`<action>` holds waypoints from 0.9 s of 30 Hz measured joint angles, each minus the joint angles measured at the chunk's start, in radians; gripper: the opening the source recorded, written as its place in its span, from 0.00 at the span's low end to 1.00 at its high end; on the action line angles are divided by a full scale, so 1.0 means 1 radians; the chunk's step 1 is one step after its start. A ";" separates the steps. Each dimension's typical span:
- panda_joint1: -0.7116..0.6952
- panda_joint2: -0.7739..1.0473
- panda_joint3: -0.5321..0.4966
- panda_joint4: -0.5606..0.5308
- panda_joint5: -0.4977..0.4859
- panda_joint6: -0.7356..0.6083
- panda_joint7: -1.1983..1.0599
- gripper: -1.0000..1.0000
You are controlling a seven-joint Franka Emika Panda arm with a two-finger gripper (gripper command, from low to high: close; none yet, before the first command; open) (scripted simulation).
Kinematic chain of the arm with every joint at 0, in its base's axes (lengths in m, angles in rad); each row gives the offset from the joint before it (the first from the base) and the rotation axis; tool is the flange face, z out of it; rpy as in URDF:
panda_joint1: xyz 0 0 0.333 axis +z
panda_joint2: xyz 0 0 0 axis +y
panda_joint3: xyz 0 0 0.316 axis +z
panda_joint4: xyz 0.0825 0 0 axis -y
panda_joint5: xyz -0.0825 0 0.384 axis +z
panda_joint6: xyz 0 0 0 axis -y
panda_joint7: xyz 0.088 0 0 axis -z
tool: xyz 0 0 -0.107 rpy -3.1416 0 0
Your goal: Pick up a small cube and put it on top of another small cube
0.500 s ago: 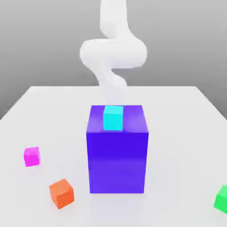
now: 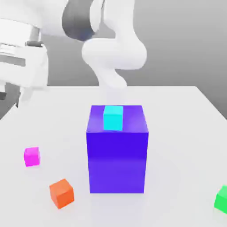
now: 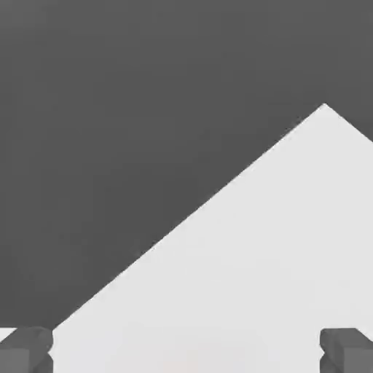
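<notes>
Magenta cube [image 2: 31, 156], small and glossy, sits on the white table [image 2: 186, 133].

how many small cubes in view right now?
4. Magenta cube and orange cube on the table toward the exterior view's left, cyan cube on top of the big blue block, green cube at the right edge. Others could sit behind the block.

Bright, even light falls from overhead. The white bench [image 2: 177, 133] shows a faint sheen, shadows barely there. Edges look slightly soft.
</notes>
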 joint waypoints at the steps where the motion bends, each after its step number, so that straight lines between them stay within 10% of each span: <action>1: -0.020 0.030 -0.015 -0.018 0.000 0.020 0.015 0.50; 9: -0.165 0.276 -0.130 -0.167 0.128 0.184 0.045 0.50; 16: -0.319 0.525 0.056 -0.144 0.351 0.373 -0.101 0.50; 17: -0.342 0.555 0.082 -0.138 0.361 0.398 -0.110 0.00; 27: -0.308 0.474 0.034 -0.156 0.301 0.335 -0.062 0.00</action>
